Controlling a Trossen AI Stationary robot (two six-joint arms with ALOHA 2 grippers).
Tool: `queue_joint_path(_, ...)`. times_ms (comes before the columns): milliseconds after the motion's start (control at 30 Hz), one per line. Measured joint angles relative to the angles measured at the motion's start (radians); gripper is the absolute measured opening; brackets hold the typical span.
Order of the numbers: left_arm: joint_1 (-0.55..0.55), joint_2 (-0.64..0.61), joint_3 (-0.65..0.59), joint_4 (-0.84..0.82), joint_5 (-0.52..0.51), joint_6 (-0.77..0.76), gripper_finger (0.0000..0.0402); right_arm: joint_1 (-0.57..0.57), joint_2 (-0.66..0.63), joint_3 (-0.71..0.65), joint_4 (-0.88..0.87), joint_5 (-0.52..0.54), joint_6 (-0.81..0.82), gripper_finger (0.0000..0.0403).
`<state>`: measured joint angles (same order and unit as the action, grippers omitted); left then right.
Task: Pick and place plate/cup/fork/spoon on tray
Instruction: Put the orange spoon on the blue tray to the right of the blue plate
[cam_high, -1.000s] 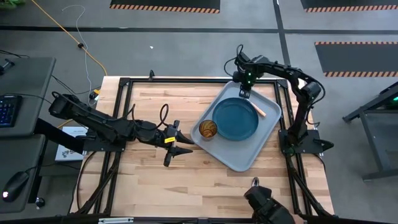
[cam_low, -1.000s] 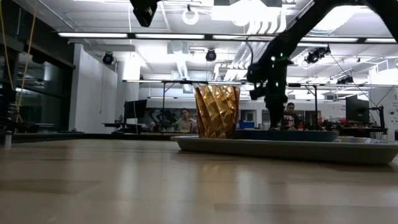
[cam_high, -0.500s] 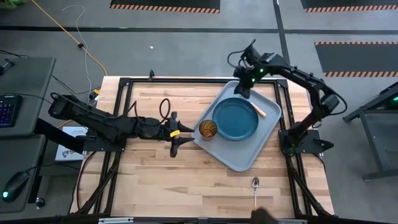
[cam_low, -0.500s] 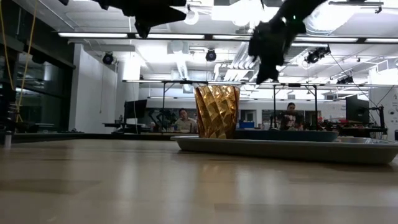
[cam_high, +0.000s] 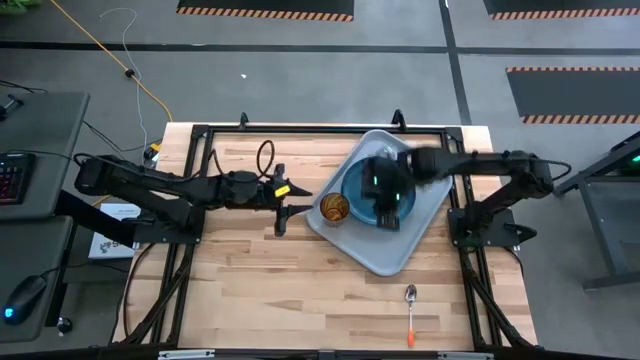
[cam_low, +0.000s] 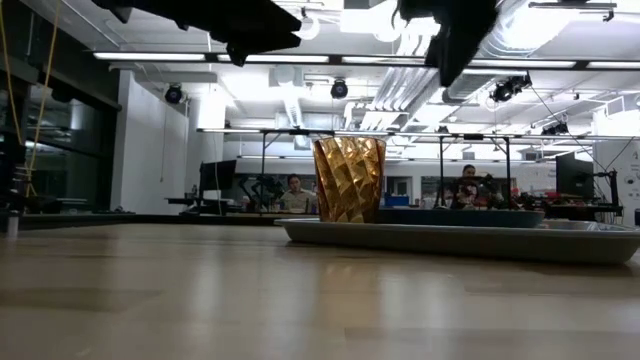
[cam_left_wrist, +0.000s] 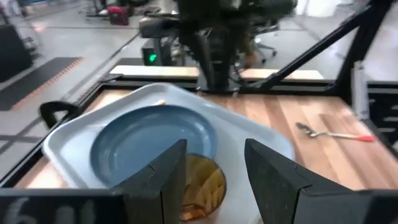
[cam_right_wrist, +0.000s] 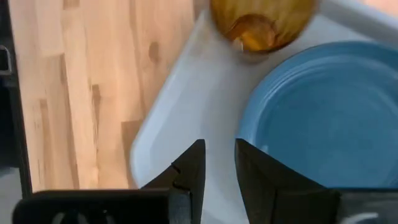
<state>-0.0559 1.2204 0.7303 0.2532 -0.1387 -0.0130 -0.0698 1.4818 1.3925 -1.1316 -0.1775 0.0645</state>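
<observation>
high view: the tray (cam_high: 372, 255) lies toward the counter's right edge, carrying the plate (cam_high: 360, 190) and the cup (cam_high: 334, 209), so those are placed. the spoon (cam_high: 410, 310) lies alone near the counter's front edge, likely next. the fork is on the tray too, partly hidden. the right claw (cam_high: 388, 205) hangs over the plate; the left claw (cam_high: 283, 205) waits beside the tray.

left wrist view: left fingers (cam_left_wrist: 163, 180) parted, empty.

right wrist view: right fingers (cam_right_wrist: 189, 171) slightly apart, empty.
</observation>
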Motion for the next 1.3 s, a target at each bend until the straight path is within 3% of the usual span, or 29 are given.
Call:
queue_joint_path(200,0.050,0.000,-0.004,-0.001,0.112,-0.008,0.0149,0.286,-0.001,0.000,-0.026,0.182,0.358,0.0078)
queue_joint_path(333,0.082,-0.027,-0.054,-0.004,0.163,-0.030,0.0149,0.464,-0.002,0.000,-0.061,0.251,0.726,0.0078)
queue_joint_path(533,0.111,-0.129,-0.165,0.178,0.183,-0.126,0.0149,0.727,0.004,0.000,-0.075,0.378,1.283,0.0078)
queue_joint_path(833,0.063,-0.250,-0.230,0.279,0.210,-0.176,0.0149,0.994,0.041,0.000,0.037,0.663,1.667,0.0078)
queue_joint_path(900,0.046,-0.251,-0.230,0.278,0.231,-0.140,0.0149,1.025,0.066,0.000,0.069,0.619,1.741,0.0078)
queue_joint_path(1133,0.023,-0.251,-0.230,0.317,0.222,-0.122,0.0149,1.069,0.237,0.000,0.070,0.314,2.097,0.0078)
queue_joint_path(1300,0.010,-0.250,-0.230,0.327,0.218,-0.159,0.0149,1.071,0.379,0.000,0.064,0.260,2.189,0.0078)
